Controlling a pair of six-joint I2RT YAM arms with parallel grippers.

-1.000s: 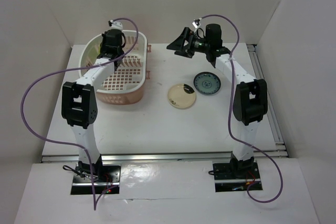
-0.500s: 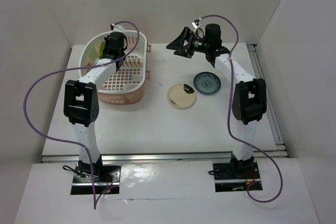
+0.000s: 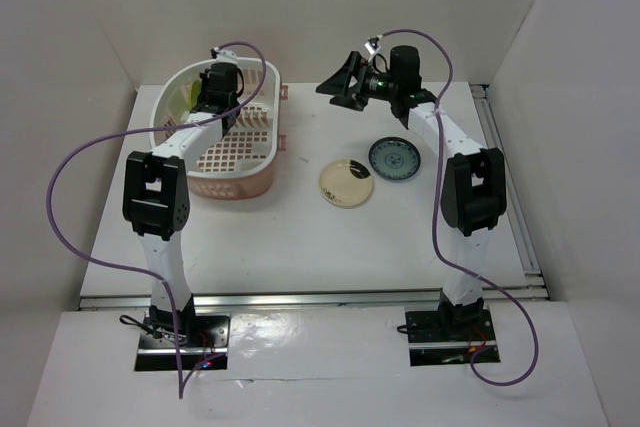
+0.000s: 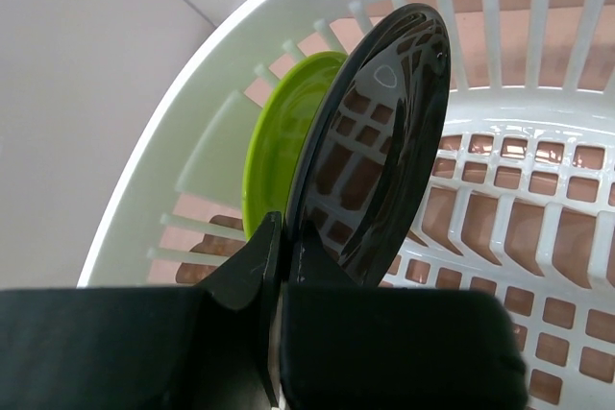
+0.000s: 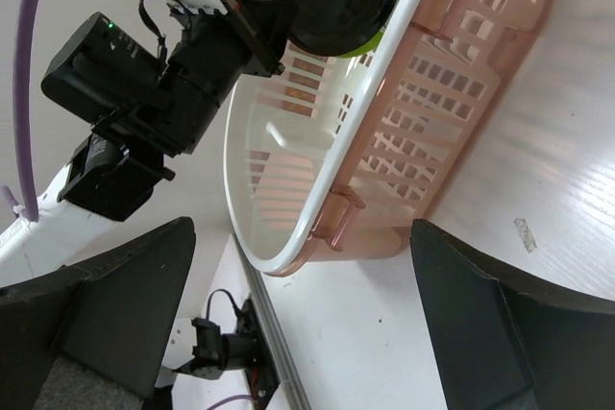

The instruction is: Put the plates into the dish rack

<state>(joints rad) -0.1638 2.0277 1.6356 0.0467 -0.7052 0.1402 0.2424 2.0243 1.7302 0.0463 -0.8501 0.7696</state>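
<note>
The pale pink dish rack [image 3: 262, 182] stands at the back left. My left gripper [image 4: 282, 232] is inside it, shut on the lower rim of the glossy black plate [image 4: 384, 141]. That plate is held on edge just beside the lime green plate [image 4: 279, 141], which stands upright at the rack's rounded end [image 4: 221, 55]. The cream plate [image 3: 346, 183] and the dark teal patterned plate [image 3: 394, 158] lie flat on the table right of the rack. My right gripper [image 3: 338, 87] hangs open and empty above the back of the table, facing the rack [image 5: 432, 93].
White walls close in the back and both sides. A metal rail [image 3: 505, 177] runs along the table's right edge. The left arm's purple cable [image 3: 60, 187] loops out to the left of the rack.
My left wrist has shifted slightly deeper over the rack with the black plate. The right arm and the two plates on the table have not moved.
</note>
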